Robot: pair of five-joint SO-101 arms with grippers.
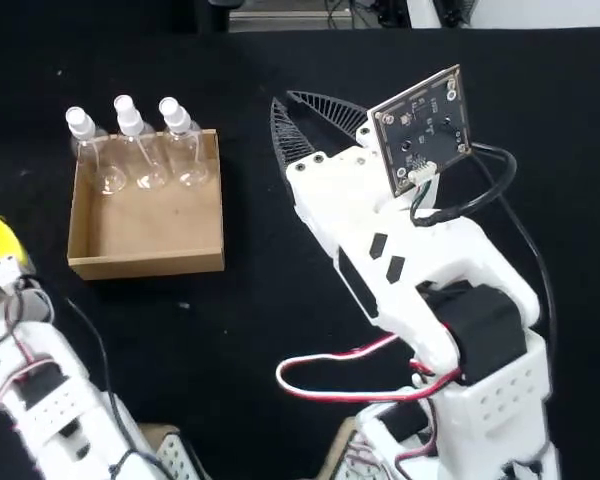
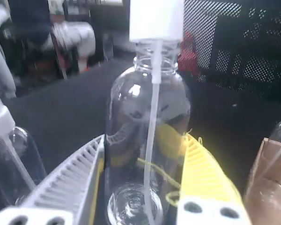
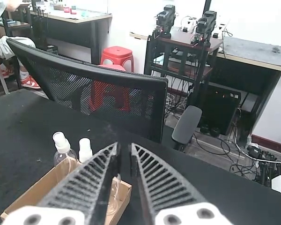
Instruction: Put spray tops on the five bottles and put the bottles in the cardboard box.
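At the left edge of the black cloth-covered bench (image 1: 230,330), the left pincer (image 2: 145,140) is gripping a small clear round plastic bottle (image 2: 131,108). Its ribbed grey finger and its yellow finger are pressing on opposite sides of the lower body. A white spray top (image 2: 155,18) is sitting over the neck with its dip tube hanging down inside. The neck threads are showing beneath it, so it is probably not seated fully. A second clear bottle with a white top (image 2: 9,154) is standing just beside the grey finger.

Further right, the shallow brown cardboard box (image 1: 145,265) is lying open. Three capped clear bottles (image 1: 140,165) are standing in a row against its far wall.

Right of the box, the right pincer (image 3: 124,147) is hanging raised above the bench. Its black ribbed fingers are parted by a narrow gap and are holding nothing.

The held bottle is likely behaving as a light, empty, thin-walled thing. It is probably smooth enough to slip and soft enough to dent under a hard squeeze, and the top is making it top-heavy. A grip on the mid-body below the shoulder looks best. The sprayer looks a poor place to take hold, since it might pull off.
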